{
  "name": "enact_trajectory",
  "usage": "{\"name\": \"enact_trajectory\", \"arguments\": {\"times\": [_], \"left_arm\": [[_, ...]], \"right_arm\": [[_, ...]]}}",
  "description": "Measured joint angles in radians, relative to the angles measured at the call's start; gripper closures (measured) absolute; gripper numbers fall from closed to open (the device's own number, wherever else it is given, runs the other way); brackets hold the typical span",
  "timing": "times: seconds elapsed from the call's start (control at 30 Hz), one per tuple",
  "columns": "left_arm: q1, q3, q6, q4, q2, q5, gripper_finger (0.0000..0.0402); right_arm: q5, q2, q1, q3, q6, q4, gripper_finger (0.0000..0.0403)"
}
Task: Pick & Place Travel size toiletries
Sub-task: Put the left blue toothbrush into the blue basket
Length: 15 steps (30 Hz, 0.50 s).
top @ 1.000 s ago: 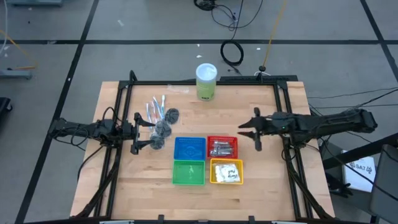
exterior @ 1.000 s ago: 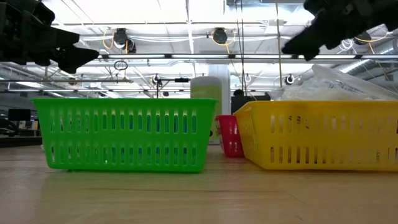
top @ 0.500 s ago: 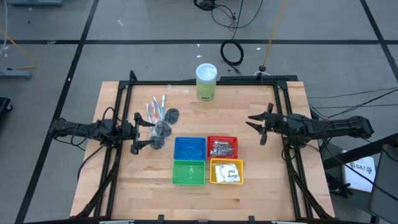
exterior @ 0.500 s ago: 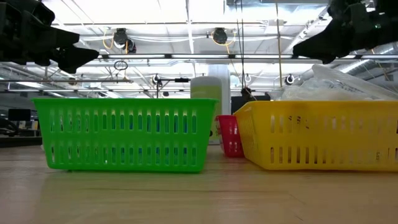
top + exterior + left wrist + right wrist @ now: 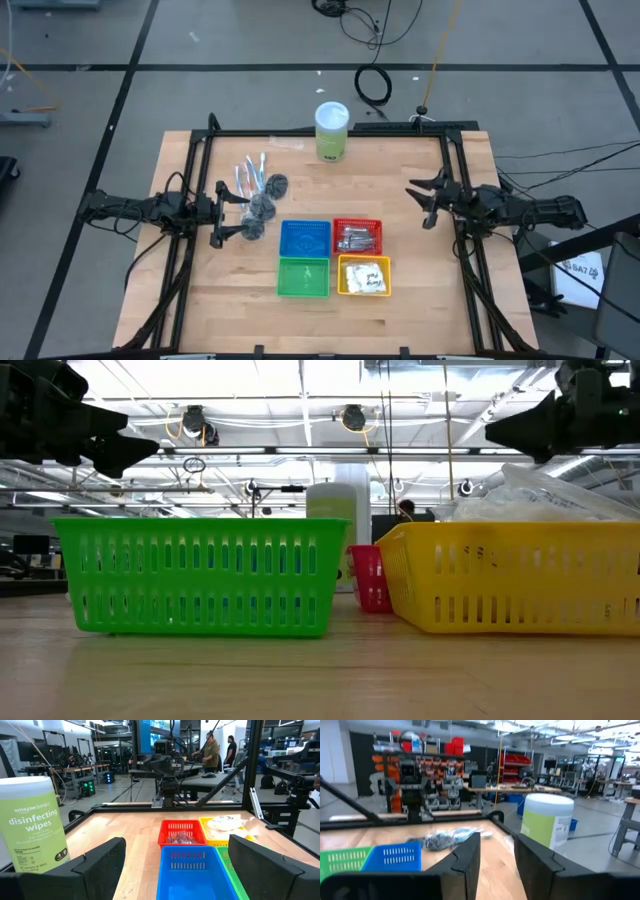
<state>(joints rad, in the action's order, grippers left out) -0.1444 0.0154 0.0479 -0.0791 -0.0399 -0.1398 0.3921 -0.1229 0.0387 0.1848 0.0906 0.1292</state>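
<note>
Pale blue-white sticks (image 5: 250, 172) and dark grey puffs (image 5: 265, 200) lie loose on the wooden table, at its left. Silver foil tubes (image 5: 356, 238) lie in the red basket (image 5: 357, 223), and white sachets (image 5: 365, 277) lie in the yellow basket (image 5: 343, 290). My left gripper (image 5: 220, 213) stands open at the table's left edge, beside the puffs, with nothing between its fingers (image 5: 100, 862). My right gripper (image 5: 428, 202) hovers open near the right edge, above the table and far from all items. The right wrist view shows the puffs (image 5: 437, 840) and sticks (image 5: 465, 832) beyond its fingers (image 5: 465, 860).
A blue basket (image 5: 305, 226) and a green basket (image 5: 303, 264) adjoin the red and yellow ones at the table's near middle. A tall green wipes cylinder (image 5: 332, 132) stands at the far edge. A black frame (image 5: 320, 133) rims the table. People stand in the room behind.
My right gripper has drawn back toward the table's right edge, away from the baskets, rising a little and tipping its fingers up toward level. Its gap looks the same. No toiletries or baskets have moved.
</note>
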Motion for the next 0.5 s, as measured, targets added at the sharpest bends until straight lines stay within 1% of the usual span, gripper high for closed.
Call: {"name": "enact_trajectory", "arguments": {"times": [0.13, 0.27, 0.4, 0.5], "left_arm": [[0.0, 0.0, 0.0, 0.0, 0.0, 0.0, 0.0055], [0.0, 0.0, 0.0, 0.0, 0.0, 0.0, 0.0055], [0.0, 0.0, 0.0, 0.0, 0.0, 0.0, 0.0055], [0.0, 0.0, 0.0, 0.0, 0.0, 0.0, 0.0055]], "right_arm": [[-0.001, 0.074, 0.0, 0.0, -0.009, -0.05, 0.0292], [-0.003, 0.119, 0.0, 0.0, -0.026, -0.099, 0.0291], [-0.004, 0.12, 0.001, -0.004, -0.04, -0.1, 0.0291], [-0.014, 0.12, 0.0, -0.049, -0.05, -0.048, 0.0291]]}}
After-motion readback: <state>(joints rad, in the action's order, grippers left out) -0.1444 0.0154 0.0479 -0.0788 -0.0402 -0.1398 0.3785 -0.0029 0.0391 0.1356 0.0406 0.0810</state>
